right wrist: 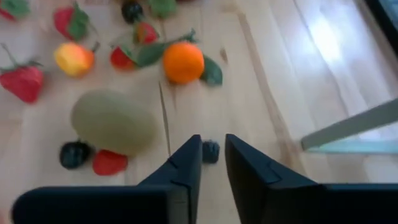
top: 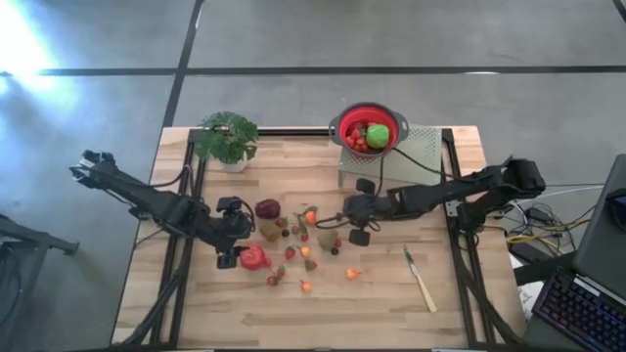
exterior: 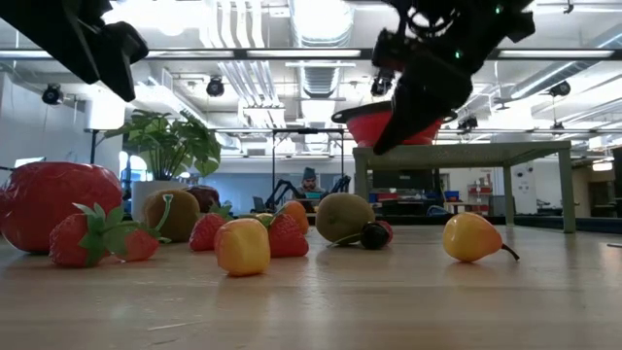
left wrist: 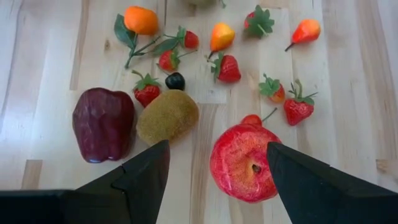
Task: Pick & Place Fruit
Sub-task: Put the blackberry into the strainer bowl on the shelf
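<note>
My left jaws (left wrist: 214, 177) hang wide open over the tabletop (top: 391, 303), holding nothing; the big red apple (left wrist: 244, 163) lies between the fingers' tips, a brown kiwi (left wrist: 167, 116) and a dark red apple (left wrist: 103, 124) at its one o'clock. My right jaws (right wrist: 212, 163) stand nearly closed, only a narrow gap, empty, above the wood just beside a green kiwi (right wrist: 113, 122); an orange (right wrist: 183, 62) sits at its eleven o'clock. The fruit (top: 303, 249) lies scattered mid-tabletop between my arms. More fruit fills the red bowl (top: 370, 130) at twelve o'clock.
</note>
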Robot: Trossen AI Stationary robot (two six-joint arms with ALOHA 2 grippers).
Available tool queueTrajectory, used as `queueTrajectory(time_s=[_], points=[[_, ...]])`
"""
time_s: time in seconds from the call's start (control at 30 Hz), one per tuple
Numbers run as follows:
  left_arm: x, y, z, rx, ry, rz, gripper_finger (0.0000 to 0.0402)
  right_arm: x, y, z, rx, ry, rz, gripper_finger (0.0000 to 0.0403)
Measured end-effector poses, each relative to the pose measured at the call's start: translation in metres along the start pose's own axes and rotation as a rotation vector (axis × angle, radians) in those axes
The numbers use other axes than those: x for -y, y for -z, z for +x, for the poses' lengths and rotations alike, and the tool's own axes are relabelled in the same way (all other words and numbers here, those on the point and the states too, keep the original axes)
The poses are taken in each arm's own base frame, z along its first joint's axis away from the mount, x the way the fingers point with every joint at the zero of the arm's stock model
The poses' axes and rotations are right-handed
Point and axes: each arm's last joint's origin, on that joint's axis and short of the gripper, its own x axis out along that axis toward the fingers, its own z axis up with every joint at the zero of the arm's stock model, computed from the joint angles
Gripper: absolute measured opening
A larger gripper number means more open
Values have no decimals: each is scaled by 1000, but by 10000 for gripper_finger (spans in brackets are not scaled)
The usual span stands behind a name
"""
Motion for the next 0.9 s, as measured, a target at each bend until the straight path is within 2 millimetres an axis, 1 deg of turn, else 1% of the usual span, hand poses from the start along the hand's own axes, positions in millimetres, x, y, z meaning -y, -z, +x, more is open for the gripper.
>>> queueTrajectory(time_s=[0.2,0.33,0.43,0.57,0.67,0.77,0.9], points=[[0,0,0,0,0,0,273,-1,11,7,-19,2,45,123],[0,0,0,0,0,0,273,-3,18,18,-29,5,79,152],[0,0,0,1,0,0,273,-6,19,30,-23,4,81,169],[0,0,0,3,0,0,273,-10,26,47,-45,18,75,184],[0,0,0,4,1,0,273,-11,31,57,-74,38,70,191],[0,0,0,4,1,-1,273,-10,31,60,-71,83,83,196],[0,0,0,5,1,-1,273,-9,32,62,-70,88,100,199]])
